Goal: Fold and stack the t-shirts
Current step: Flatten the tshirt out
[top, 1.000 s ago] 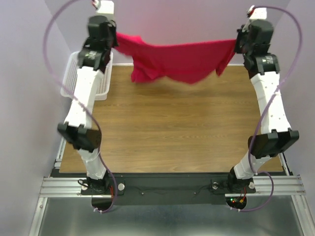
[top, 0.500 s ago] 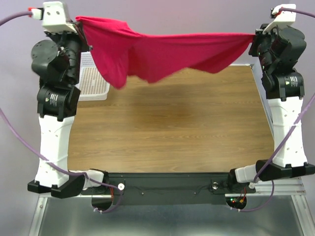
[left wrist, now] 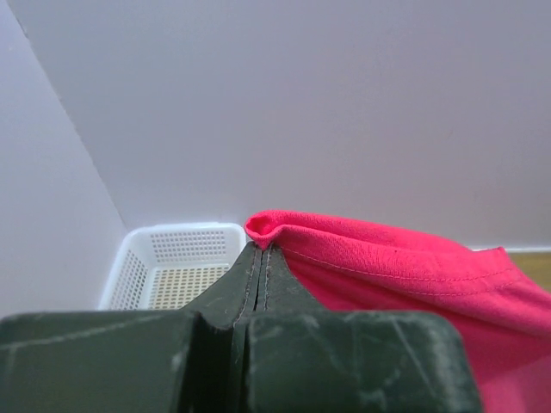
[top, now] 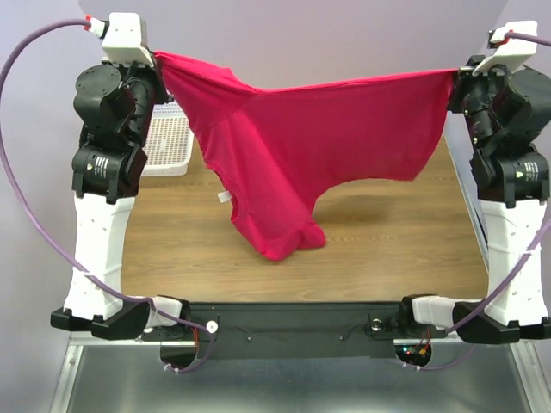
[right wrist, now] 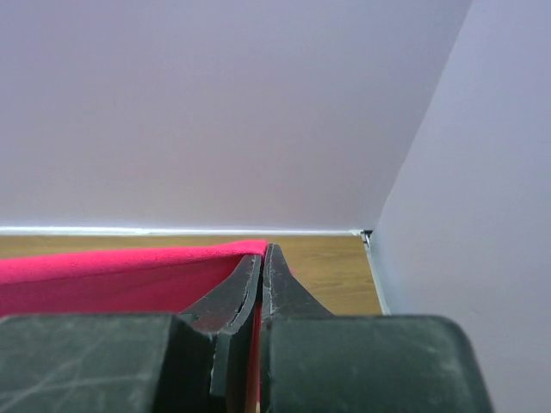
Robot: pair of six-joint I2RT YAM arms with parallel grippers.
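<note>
Plain pale lilac walls (top: pixel 344 34) enclose a wood-grain table (top: pixel 379 241).
</note>
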